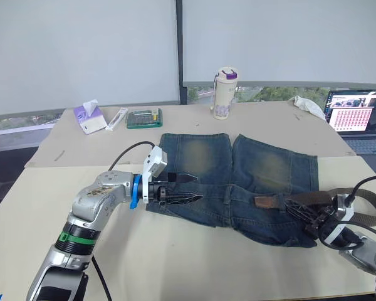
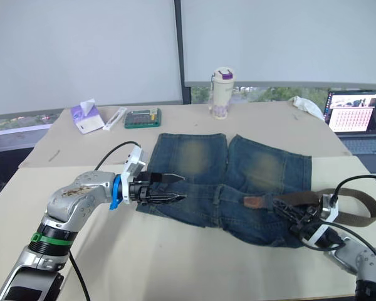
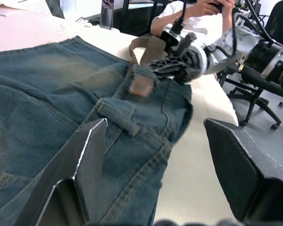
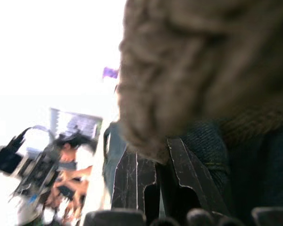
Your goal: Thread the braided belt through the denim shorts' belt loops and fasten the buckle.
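Faded blue denim shorts (image 1: 238, 182) lie flat at counter (image 1: 175, 251) centre, left tool (image 1: 187, 189) spread at their left edge, right tool (image 1: 308, 216) pinching the dark-brown braided belt (image 1: 313, 199) lower right.

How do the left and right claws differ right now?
The left claw is open, holding nothing, over the denim shorts' waistband on the robot's left. The right claw is shut on the braided belt at the shorts' right end. Both are raised at the waistband.

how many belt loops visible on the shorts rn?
2 clear: a belt loop on the waistband between the two hands, and one around the belt by its leather tip. Others may be hidden in folds or under the braided belt.
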### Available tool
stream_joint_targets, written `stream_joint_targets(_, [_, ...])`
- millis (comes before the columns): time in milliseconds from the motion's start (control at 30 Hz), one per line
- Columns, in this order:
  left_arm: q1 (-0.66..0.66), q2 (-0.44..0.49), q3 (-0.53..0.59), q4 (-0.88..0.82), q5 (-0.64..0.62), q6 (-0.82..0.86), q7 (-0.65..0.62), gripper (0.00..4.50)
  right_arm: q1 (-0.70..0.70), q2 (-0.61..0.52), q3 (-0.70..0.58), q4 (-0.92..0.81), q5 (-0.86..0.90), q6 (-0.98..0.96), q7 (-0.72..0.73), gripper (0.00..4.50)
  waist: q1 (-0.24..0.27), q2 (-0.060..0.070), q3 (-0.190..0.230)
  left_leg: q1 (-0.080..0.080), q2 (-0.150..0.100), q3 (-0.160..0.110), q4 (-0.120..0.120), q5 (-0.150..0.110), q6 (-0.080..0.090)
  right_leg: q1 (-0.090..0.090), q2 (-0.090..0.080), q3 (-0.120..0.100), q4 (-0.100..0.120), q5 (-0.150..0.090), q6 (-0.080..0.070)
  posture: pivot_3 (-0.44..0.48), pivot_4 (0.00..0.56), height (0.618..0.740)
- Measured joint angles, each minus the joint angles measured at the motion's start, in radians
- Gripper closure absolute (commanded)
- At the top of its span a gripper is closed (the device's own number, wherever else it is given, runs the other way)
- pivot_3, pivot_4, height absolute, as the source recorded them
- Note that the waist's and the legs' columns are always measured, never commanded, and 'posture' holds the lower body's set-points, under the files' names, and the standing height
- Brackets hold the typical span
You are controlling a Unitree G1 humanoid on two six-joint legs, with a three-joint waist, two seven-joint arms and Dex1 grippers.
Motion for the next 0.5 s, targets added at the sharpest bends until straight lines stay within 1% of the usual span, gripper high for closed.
stream_joint_targets(100, [-0.016,-0.009,0.0,0.008,0.003,0.0,-0.005,1.02,-0.016,0.025,-0.001,-0.001,0.001,-0.001,-0.013,4.5,-0.002,0.0,0.0,0.0,0.0,0.0,0.0,0.0,0.0,0.0,0.001,0.0,0.0,0.0,0.001,0.0,0.15,0.74])
stream_joint_targets(233, [-0.024,-0.052,-0.006,0.009,0.001,0.003,-0.006,1.02,-0.042,0.055,0.003,-0.001,-0.008,-0.018,-0.028,4.5,-0.003,0.0,0.0,0.0,0.0,0.0,0.0,0.0,0.0,0.0,0.001,0.0,0.0,0.0,0.0,0.0,0.15,0.74])
stream_joint_targets(433, [-0.027,-0.205,-0.03,0.081,-0.002,0.034,0.065,1.02,-0.065,0.106,-0.01,-0.004,-0.004,-0.041,-0.051,4.5,-0.003,0.0,0.0,0.0,0.0,0.0,0.001,0.0,0.0,0.0,0.001,0.0,0.0,0.0,0.0,0.0,0.15,0.74])
stream_joint_targets(467, [-0.03,-0.244,-0.033,0.102,-0.003,0.049,0.088,1.02,-0.065,0.112,-0.011,-0.006,-0.003,-0.047,-0.048,4.5,-0.002,0.0,0.0,0.0,0.0,0.0,0.001,0.0,0.0,0.0,0.001,0.0,0.001,0.0,0.0,0.0,0.15,0.74])
stream_joint_targets(500, [-0.046,-0.306,-0.022,0.148,-0.008,0.083,0.143,1.02,-0.06,0.115,-0.011,-0.012,-0.002,-0.051,-0.042,4.5,0.0,0.0,0.0,0.0,-0.001,0.0,0.001,0.0,0.0,0.0,0.0,0.0,0.001,0.0,0.0,0.0,0.15,0.74])
